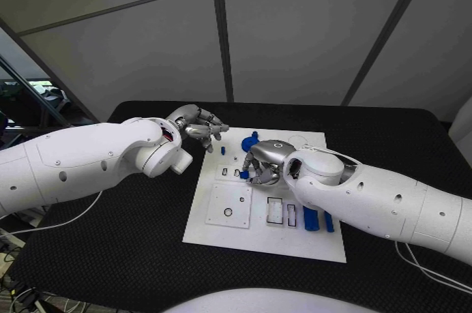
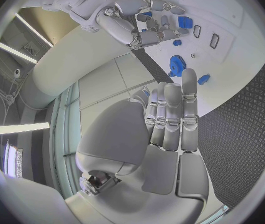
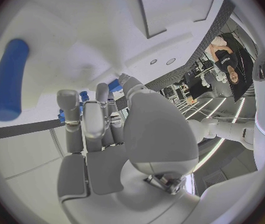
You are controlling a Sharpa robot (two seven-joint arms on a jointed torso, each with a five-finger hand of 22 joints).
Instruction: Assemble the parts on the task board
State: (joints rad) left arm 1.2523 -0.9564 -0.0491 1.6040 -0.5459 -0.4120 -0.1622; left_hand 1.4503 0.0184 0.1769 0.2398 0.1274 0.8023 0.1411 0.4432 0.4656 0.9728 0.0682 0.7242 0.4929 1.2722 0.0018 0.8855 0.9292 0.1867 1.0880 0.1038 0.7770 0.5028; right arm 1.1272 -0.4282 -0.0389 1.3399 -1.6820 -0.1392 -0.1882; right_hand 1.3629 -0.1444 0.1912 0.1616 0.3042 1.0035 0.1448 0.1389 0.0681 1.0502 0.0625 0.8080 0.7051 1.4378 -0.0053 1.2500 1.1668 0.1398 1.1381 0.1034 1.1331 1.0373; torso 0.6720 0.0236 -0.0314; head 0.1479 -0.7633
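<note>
Fingers of the right hand are close to a small blue part; left hand released, empty.

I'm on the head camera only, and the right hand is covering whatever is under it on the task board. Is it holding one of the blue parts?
Observer: In the right wrist view, a blue part shows just past the right hand, between its fingertips and the task board. I cannot tell if it is gripped.
Operator: And the left hand, anything in its palm?
Observer: No. In the left wrist view the left hand has a bare palm and its fingers lie straight, side by side, holding nothing.
</note>
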